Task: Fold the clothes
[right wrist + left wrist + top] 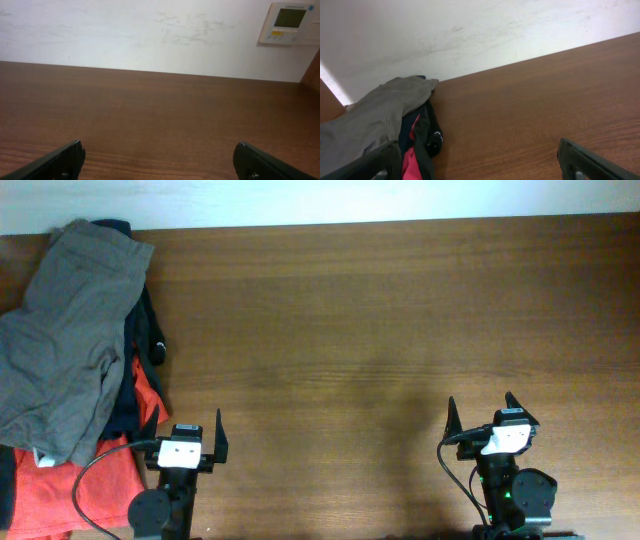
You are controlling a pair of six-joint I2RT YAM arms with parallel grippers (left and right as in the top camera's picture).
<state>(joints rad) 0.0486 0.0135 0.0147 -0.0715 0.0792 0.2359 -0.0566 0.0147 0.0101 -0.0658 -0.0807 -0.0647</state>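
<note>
Clothes: grey-khaki shorts (65, 340) heaped at the far-left corner of the counter (380, 310), on top of a navy garment (150, 330) and an orange-red garment (40, 490).
Left jaws: spread wide, empty, just beside the pile.
Right jaws: spread wide, empty, well apart from it.
Handling: I judge them soft, light and limp; the lower garments may drag along.
Grip: I'd pinch the waistband edge near the white label (41, 458), top layer only.
</note>
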